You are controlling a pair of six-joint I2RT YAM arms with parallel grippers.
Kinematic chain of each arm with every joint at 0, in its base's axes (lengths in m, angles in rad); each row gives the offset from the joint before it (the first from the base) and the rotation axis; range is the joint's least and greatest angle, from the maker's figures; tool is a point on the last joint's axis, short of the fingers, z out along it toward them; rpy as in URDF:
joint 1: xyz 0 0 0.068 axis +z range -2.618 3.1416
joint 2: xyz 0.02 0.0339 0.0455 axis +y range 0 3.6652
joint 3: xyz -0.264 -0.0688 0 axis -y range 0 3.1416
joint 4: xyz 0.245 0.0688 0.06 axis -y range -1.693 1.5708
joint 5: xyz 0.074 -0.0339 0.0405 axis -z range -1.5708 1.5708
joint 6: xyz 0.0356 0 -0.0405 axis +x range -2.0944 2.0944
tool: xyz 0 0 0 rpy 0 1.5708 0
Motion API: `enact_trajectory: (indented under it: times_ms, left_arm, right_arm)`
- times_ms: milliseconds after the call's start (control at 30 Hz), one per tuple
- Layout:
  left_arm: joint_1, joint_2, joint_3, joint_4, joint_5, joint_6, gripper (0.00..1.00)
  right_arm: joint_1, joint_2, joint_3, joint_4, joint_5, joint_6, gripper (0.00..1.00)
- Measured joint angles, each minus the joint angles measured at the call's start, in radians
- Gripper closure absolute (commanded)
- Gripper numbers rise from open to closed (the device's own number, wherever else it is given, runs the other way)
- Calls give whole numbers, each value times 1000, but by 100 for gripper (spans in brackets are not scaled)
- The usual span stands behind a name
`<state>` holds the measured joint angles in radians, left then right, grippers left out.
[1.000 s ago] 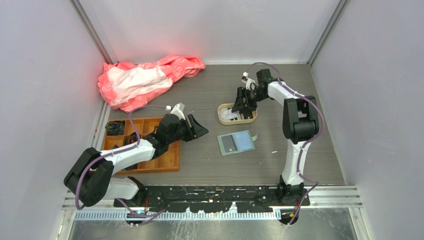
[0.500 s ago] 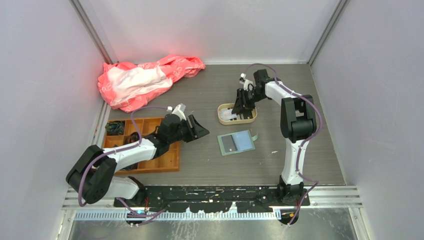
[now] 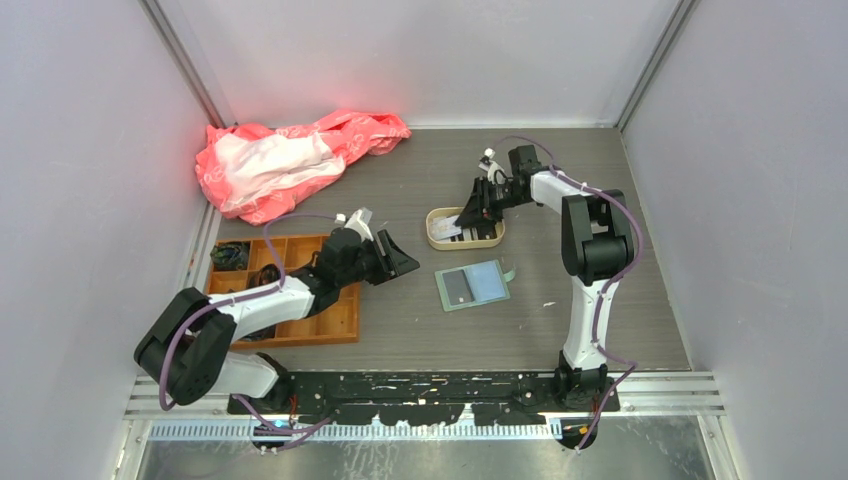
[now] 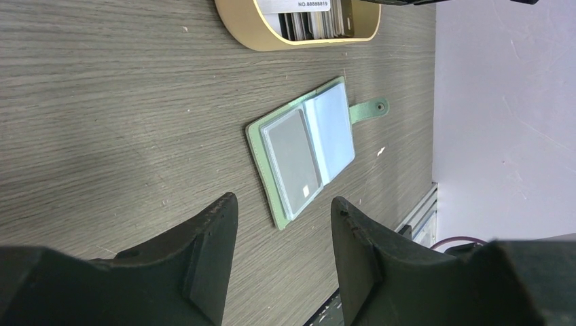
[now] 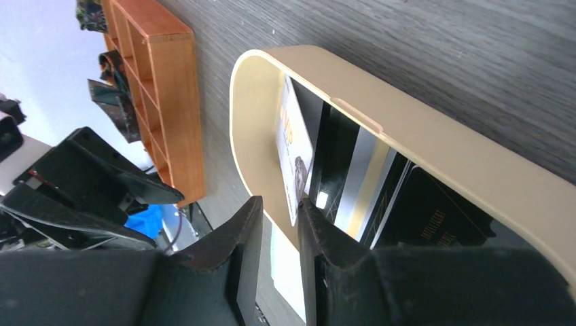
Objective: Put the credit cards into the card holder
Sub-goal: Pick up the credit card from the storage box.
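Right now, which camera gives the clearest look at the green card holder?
The left wrist view: the card holder lies open and flat, pockets and snap strap plain. The top view shows it small. The right wrist view looks into the beige tray instead.

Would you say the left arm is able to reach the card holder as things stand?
Probably yes: the card holder lies open on bare table just beyond its open fingers, with nothing between.

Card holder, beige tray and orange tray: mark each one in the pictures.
card holder (image 4: pixel 329 132): left wrist view, pale blue pocket.
beige tray (image 5: pixel 435 146): right wrist view, long side wall.
orange tray (image 3: pixel 338 320): top view, near right compartment.
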<state>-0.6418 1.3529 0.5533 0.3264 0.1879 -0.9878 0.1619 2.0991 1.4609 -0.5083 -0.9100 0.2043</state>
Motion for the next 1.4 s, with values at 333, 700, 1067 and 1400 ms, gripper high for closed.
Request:
enact_trajectory:
  times_ms: [333, 700, 1067, 1400]
  left_arm:
    - [0, 5, 0, 11, 1, -1, 47]
    - [0, 19, 0, 22, 8, -1, 47]
    - [0, 31, 5, 22, 8, -1, 47]
    - [0, 2, 11, 51, 36, 59, 44]
  right_arm:
    - [0, 0, -41, 156, -63, 160, 71]
    - [16, 0, -85, 334, -103, 321, 76]
    - [96, 11, 17, 107, 75, 146, 88]
    - [89, -5, 41, -10, 155, 9, 99]
